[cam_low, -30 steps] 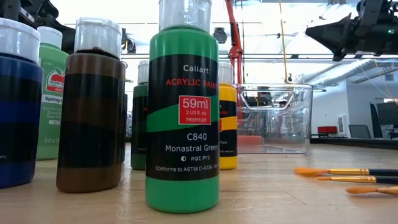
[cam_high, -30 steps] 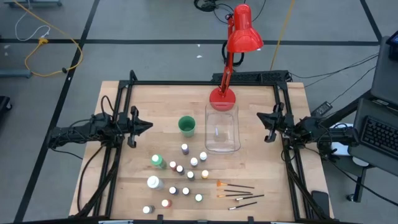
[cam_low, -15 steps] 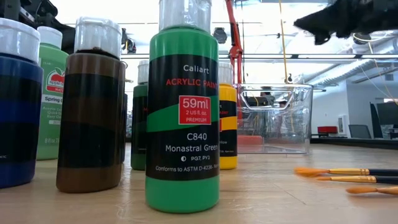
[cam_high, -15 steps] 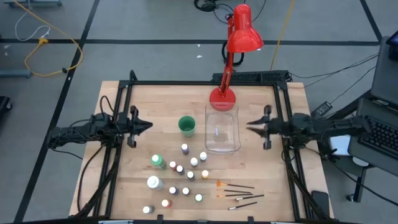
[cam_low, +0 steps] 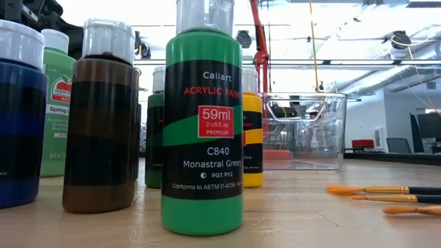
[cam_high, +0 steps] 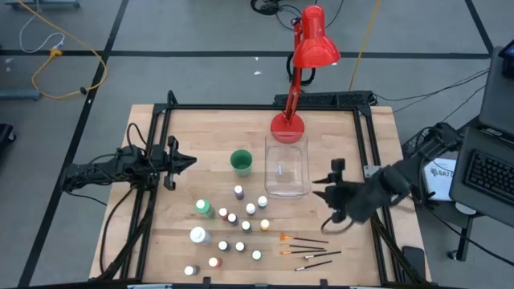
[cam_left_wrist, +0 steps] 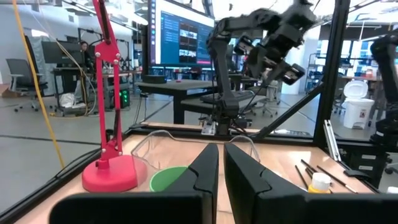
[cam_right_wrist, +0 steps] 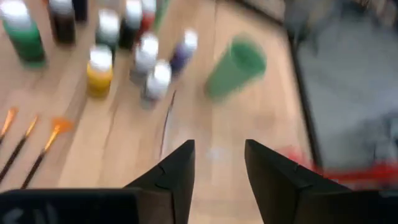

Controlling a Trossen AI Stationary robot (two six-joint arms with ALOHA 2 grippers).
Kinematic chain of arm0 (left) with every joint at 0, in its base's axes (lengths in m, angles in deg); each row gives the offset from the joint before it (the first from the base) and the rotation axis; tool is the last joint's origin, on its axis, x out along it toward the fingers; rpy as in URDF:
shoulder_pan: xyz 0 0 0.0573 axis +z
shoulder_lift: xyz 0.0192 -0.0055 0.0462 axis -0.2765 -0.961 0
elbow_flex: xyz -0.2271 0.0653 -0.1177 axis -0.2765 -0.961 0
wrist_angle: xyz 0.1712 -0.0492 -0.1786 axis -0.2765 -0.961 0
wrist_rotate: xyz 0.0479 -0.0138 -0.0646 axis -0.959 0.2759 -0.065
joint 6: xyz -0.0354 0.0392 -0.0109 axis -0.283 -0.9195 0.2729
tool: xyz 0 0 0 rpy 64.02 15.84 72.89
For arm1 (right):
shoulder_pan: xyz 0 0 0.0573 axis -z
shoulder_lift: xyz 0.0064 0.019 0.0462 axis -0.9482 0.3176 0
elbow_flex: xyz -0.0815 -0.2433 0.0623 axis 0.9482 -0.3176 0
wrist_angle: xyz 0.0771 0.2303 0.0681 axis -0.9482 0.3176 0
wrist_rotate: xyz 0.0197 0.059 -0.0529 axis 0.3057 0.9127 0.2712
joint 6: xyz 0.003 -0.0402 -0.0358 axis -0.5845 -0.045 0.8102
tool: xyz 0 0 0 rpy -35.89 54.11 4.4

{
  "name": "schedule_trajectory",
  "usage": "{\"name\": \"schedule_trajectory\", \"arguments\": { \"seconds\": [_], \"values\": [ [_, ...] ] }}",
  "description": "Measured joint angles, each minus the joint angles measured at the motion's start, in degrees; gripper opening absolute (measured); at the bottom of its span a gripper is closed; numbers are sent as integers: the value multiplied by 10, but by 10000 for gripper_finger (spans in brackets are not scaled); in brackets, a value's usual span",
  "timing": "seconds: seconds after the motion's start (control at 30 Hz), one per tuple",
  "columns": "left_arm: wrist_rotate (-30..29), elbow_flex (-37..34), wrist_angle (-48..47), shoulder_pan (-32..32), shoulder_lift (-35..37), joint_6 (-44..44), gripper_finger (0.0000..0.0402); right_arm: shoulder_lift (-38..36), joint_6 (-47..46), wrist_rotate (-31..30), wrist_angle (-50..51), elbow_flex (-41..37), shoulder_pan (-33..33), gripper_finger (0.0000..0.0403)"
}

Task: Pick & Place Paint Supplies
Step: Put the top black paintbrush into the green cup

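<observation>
Several white-capped paint bottles (cam_high: 229,229) stand on their bases on the wooden table's near left. The low view shows a green one (cam_low: 202,138) and a brown one (cam_low: 103,117) close up. Thin brushes (cam_high: 309,250) with orange tips lie flat to the right of the bottles. My right gripper (cam_high: 323,199) hangs open in the air beside the clear bin (cam_high: 287,166), tipped down toward the bottles (cam_right_wrist: 99,62) and brushes (cam_right_wrist: 37,146). It holds nothing. My left gripper (cam_high: 189,160) waits shut at the table's left side, pointing level.
A green cup (cam_high: 241,163) stands left of the clear bin. A red desk lamp (cam_high: 287,124) has its base at the far edge, just behind the bin. Black frame rails (cam_high: 365,152) run along the table's sides. Bare wood lies between the brushes and the bin.
My right gripper has swung from the table's right edge toward the middle and nearer, past the bin's right side. It has risen out of the low view, tipped downward and rolled, and its fingers have opened. Nothing on the table has moved.
</observation>
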Motion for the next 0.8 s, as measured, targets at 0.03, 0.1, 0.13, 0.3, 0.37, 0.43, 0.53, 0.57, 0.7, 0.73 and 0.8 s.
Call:
{"name": "schedule_trajectory", "arguments": {
  "seconds": [0.03,0.1,0.13,0.3,0.37,0.43,0.53,0.57,0.7,0.73,0.8],
  "values": [
    [0,0,0,0,0,0,26,20,-60,11,46,28,-11,137],
    [0,0,0,0,0,0,26,54,-153,39,98,75,-38,137],
    [-1,0,0,0,0,0,26,68,-188,52,121,96,-53,137],
    [-7,0,10,0,0,0,26,147,-339,134,198,177,-115,137],
    [-7,0,9,0,0,0,26,168,-420,198,225,172,-133,137],
    [-9,0,10,0,0,0,26,185,-502,258,229,152,-149,137],
    [-11,0,10,0,0,0,26,206,-577,312,184,109,-165,137],
    [-11,0,10,0,0,0,26,211,-579,316,162,92,-169,137],
    [-11,0,11,0,0,0,26,212,-545,297,79,13,-187,137],
    [-11,0,13,0,0,0,26,212,-544,299,57,-9,-186,137],
    [-11,0,18,0,0,0,26,212,-544,318,1,-50,-182,137]
  ]
}}
